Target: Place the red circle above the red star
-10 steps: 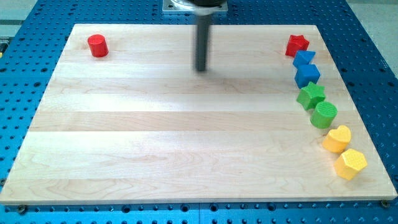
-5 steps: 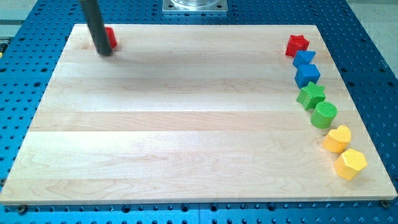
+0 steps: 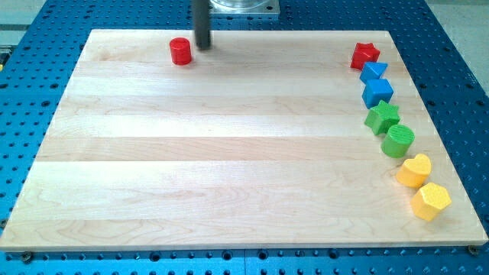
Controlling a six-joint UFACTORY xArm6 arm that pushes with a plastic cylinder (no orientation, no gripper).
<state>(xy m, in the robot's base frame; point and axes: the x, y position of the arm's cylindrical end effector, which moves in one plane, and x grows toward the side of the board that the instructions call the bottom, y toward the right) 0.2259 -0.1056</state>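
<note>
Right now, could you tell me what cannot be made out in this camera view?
- Rod: cut off by the view's top edge; my tip shows, just right of the red circle, but contact cannot be judged.
- Upper blue block: the red star and the lower blue block crowd it, so its shape is unclear.
- Metal plate at the view's top: cut by the edge, partly behind the rod.

Two blocks (image 3: 181, 51) per colour, eight total
</note>
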